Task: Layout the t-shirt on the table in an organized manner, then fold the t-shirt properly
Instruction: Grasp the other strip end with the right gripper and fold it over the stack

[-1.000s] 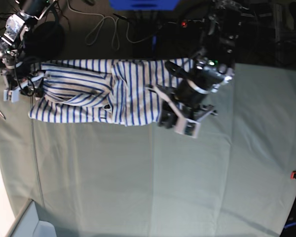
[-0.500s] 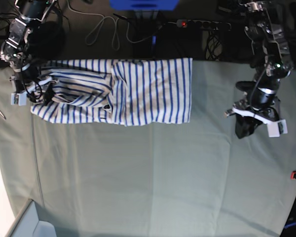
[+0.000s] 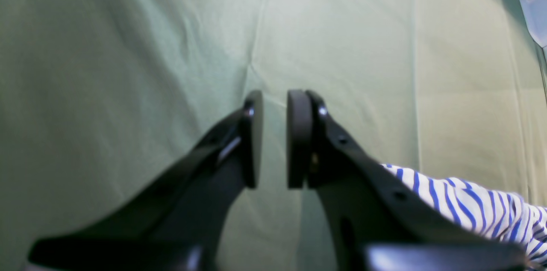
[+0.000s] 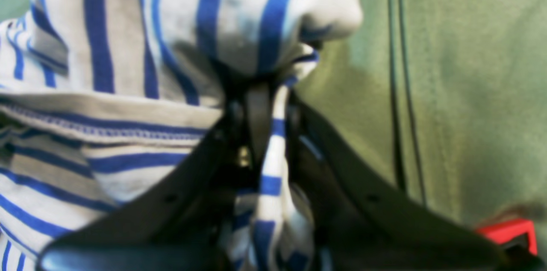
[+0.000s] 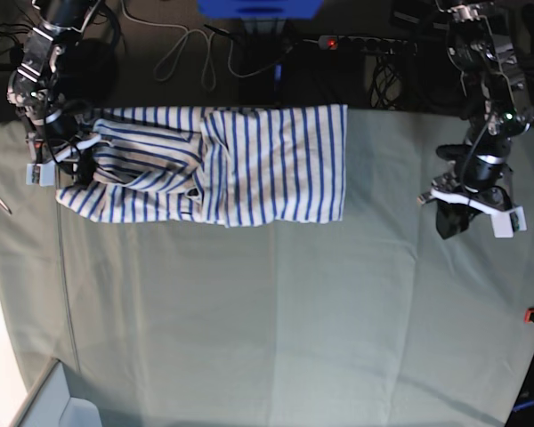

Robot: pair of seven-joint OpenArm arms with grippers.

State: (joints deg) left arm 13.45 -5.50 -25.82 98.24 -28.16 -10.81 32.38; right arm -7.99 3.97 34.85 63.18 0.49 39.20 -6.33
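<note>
1. The t-shirt (image 5: 214,165) is soft, light and limp; it lies on the table (image 5: 276,320).
2. The right claw (image 4: 265,108) pinches its bunched edge.
3. The left claw (image 3: 273,138), slightly parted and empty, hangs well apart; the opposite hem suits it.

The base camera is hanging overhead and looking straight down, taking in nearly the whole table (image 5: 276,338) from well back, with both arms at the far edge. The left wrist camera is riding just behind the left gripper (image 3: 274,138), looking along its fingers at bare tablecloth from close in; a corner of the t-shirt (image 3: 478,207) is peeking in at its lower right. The right wrist camera is sitting right behind the right gripper (image 4: 265,134), pressed so near the striped cloth that it is filling half the frame and blurring. All three views are sharing the t-shirt and the green table surface.
</note>
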